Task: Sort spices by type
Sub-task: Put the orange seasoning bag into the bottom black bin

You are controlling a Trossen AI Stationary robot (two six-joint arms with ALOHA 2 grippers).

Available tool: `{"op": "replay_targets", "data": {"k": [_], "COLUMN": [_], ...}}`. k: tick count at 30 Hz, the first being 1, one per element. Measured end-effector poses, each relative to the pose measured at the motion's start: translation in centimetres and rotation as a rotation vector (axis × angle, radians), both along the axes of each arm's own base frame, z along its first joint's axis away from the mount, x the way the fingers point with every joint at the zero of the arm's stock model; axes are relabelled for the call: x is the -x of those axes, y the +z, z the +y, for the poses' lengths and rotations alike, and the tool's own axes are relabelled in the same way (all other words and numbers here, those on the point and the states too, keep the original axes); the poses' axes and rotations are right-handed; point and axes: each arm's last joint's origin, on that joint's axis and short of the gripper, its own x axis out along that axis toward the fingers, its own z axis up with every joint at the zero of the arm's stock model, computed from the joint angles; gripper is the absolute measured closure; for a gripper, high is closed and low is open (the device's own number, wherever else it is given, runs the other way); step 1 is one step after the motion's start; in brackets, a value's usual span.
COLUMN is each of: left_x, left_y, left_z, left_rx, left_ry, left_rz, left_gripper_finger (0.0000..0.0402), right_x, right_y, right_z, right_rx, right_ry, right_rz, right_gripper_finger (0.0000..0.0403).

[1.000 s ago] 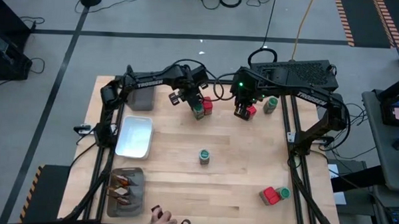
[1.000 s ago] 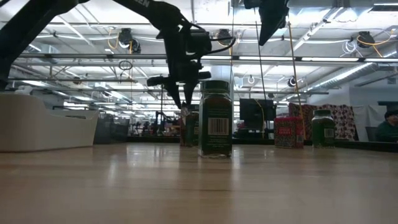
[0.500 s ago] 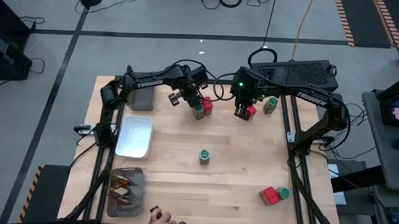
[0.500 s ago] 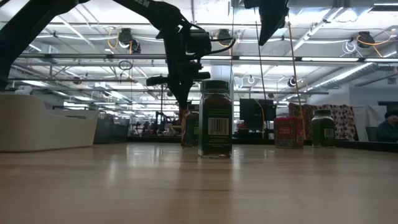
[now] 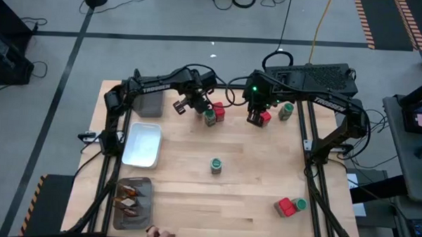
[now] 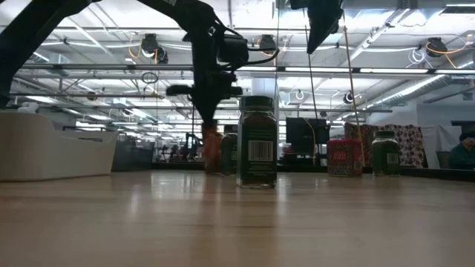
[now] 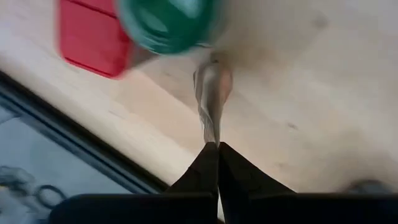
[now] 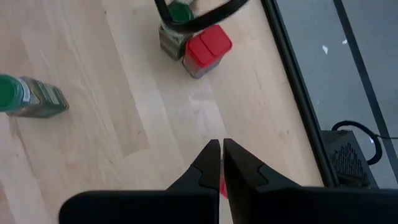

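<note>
At the table's far side the left gripper (image 5: 191,106), fingers pinched on a sachet (image 7: 211,93), lifts it clear of a jar (image 5: 209,117) and box (image 5: 219,112), presumably for sorting, while the right gripper (image 5: 254,119) hovers clenched and empty over another box (image 5: 264,117).

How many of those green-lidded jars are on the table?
4 jars: one by the left claw, one at the far right, one alone mid-table, one in the near right corner. An arm might hide another.

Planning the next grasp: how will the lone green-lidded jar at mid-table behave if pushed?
The green-lidded jar stands tall on a narrow base, so a high push probably tips it. It looks rigid. Its lid looks round, so once down it might roll.
</note>
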Motion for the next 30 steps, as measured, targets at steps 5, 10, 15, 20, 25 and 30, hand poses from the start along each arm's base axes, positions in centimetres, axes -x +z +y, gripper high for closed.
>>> {"op": "replay_targets", "data": {"k": [5,10,15,20,25,30], "left_x": [1.1,2.8,4.8,7.3,10.1,11.8], "left_y": [2.2,5.7,9.5,12.4,14.3,15.4], "left_z": [-0.6,-1.9,-4.0,-6.9,-10.1,-13.6], "left_rx": [0.022,0.102,0.142,0.194,0.273,0.362], "left_ry": [0.078,0.136,0.221,0.335,0.516,0.690], "left_rz": [-0.057,-0.183,-0.310,-0.360,-0.344,-0.327], "left_gripper_finger": [0.0400,0.0401,0.0401,0.0401,0.0401,0.0401], "right_x": [-0.5,-0.8,-1.0,-1.4,-1.8,-1.9], "right_y": [0.3,0.4,0.6,0.9,1.2,1.4], "right_z": [-0.1,-0.2,-0.3,-0.4,-0.6,-1.0], "right_rx": [0.024,0.046,0.077,0.139,0.165,0.064], "right_ry": [0.016,0.037,0.082,0.166,0.298,0.466], "right_rz": [-0.049,-0.081,-0.095,-0.119,-0.154,-0.243], "right_gripper_finger": [0.0403,0.0403,0.0403,0.0403,0.0403,0.0403]}}
